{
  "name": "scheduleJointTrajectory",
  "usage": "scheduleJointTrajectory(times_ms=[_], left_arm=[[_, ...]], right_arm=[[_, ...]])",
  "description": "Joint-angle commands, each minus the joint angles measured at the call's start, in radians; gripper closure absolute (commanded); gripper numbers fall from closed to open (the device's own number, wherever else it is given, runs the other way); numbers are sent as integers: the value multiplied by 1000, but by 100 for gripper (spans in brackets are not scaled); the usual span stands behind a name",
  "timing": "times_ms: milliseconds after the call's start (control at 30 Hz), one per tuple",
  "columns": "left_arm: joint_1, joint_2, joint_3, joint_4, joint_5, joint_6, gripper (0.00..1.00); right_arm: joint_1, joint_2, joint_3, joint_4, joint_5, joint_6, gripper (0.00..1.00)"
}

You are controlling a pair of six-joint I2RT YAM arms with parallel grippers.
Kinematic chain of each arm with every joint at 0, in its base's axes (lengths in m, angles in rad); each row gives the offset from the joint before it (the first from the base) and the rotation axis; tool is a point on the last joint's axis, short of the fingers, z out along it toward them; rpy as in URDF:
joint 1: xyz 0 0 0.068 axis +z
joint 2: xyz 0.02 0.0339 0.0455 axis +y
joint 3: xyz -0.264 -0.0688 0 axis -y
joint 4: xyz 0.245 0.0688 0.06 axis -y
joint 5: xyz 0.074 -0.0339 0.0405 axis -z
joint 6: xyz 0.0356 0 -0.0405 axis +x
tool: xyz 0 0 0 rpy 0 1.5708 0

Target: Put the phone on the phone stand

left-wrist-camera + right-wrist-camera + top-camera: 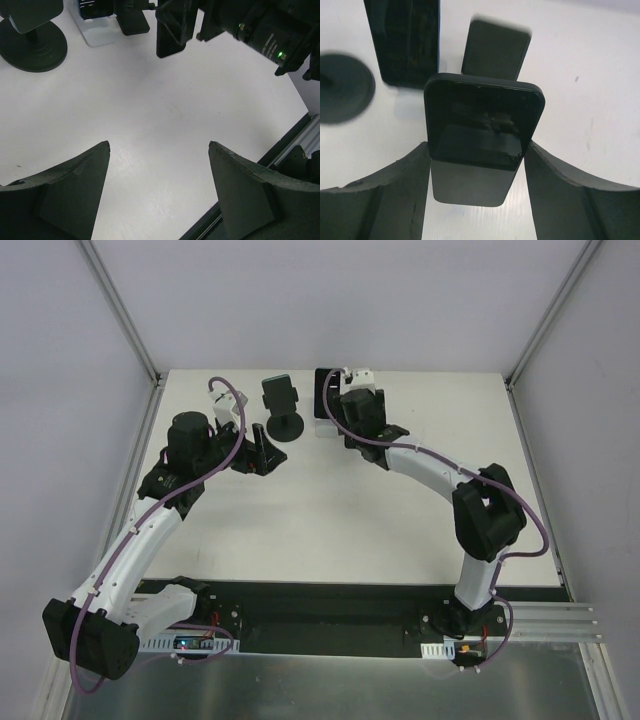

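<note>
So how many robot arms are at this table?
2. The white-and-black left arm reaches in from the near-left corner toward the black round-based phone stand; the right arm curves in from the near right. None looks hidden.

Overhead view looks down from behind; both wrist views face the table [350,525] closely, sharing the phone stand [32,47].

Bare table [340,530] before phone stand [282,400]
</note>
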Motion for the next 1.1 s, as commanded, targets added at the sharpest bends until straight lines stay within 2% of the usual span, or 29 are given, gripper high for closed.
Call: scheduleJointTrajectory(times_ms=[0,333,800,1067], left_arm=[[11,-7,-9,26,19,-12,22],[20,7,-5,27,38,-18,22],[33,22,-5,35,67,-30,22],[35,18,-5,36,76,-35,22]], right_arm=[[-28,33,159,306,112,-177,99],[-116,225,394,312,37,-186,99],[-136,288,380,314,33,-70,99],[-131,296,366,304,40,-59,99]])
